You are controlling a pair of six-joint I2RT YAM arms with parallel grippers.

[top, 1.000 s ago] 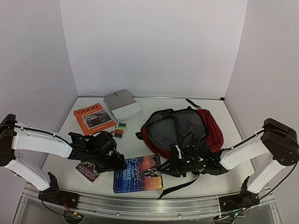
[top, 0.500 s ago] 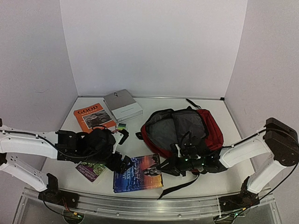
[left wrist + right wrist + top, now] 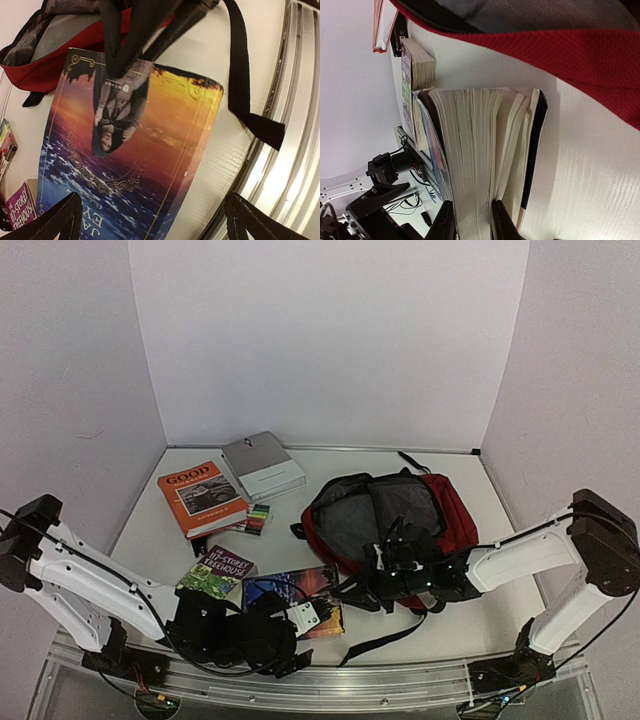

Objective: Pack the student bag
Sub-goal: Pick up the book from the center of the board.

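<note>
The white table (image 3: 150,540) fills the floor of the top view. The red bag (image 3: 350,520) is the biggest thing on it. It lies right of the middle, with its mouth open and its grey inside showing.

The left arm (image 3: 95,580) reaches low along the bottom of the top view, and its dark end covers the near corner of the blue book (image 3: 300,590). The right arm (image 3: 515,558) comes in from the right. Its dark end sits across the bag's near rim, between the bag's mouth and the blue book.

The blue book lies just below and left of the bag. In the left wrist view it fills the middle, and the red bag edge is at the upper left.

An orange book (image 3: 200,495) lies at the upper left of the table, with a grey book (image 3: 262,468) just behind it. A small green book (image 3: 218,572) lies just left of the blue book. A black strap (image 3: 385,640) trails from the bag toward the bottom edge, right of the blue book. A little pack of pens (image 3: 258,518) sits beside the orange book.

The left fingers (image 3: 55,222) stand wide apart and hold nothing. The right fingers (image 3: 502,222) are close together, pinching some pages of the blue book.
</note>
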